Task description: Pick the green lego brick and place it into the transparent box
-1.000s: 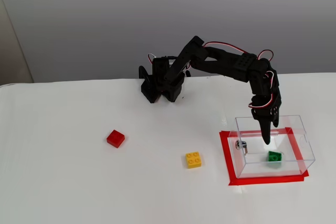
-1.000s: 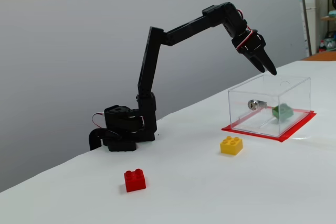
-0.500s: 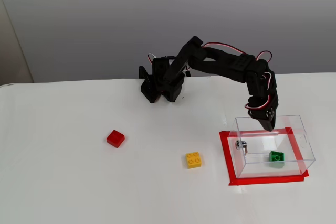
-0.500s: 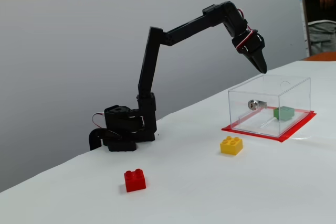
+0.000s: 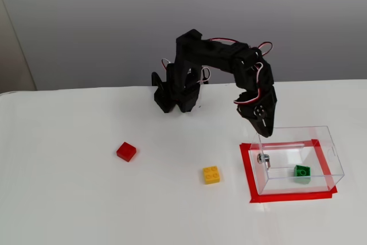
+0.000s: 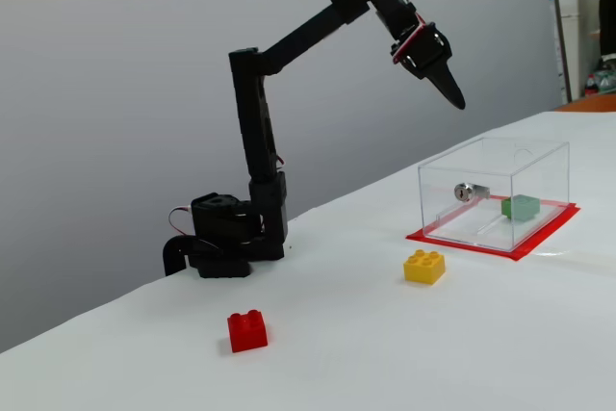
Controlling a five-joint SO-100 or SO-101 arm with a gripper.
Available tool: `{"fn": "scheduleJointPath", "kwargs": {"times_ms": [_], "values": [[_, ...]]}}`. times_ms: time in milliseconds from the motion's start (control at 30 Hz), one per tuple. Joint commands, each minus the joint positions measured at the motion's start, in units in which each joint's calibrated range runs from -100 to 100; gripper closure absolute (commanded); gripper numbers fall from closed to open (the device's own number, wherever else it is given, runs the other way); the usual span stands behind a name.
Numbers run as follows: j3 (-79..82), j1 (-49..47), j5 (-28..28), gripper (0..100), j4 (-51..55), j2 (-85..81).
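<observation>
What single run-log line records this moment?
tool: shut, empty, above transparent box | green lego brick: inside box | yellow brick, red brick: on table

Red brick (image 5: 126, 151) and yellow brick (image 5: 211, 174) well apart on white table (image 5: 69, 199), possibly cloth-covered.

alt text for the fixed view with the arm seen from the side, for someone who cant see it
A green lego brick lies inside the transparent box on red tape, with the black arm's gripper raised above it, empty. A yellow brick and a red brick sit on the white table.
</observation>
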Motion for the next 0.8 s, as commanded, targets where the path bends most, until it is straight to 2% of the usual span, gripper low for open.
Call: {"fn": "scheduleJointPath", "kwargs": {"times_ms": [0,200,367,767], "values": [[5.3,7.7,0.2,98,0.1,-11.1],[15.5,23.2,0.5,98,-0.6,-26.1],[23.2,31.8,0.5,98,-0.4,-34.9],[42.9,35.4,0.4,98,-0.5,-53.2]]}}
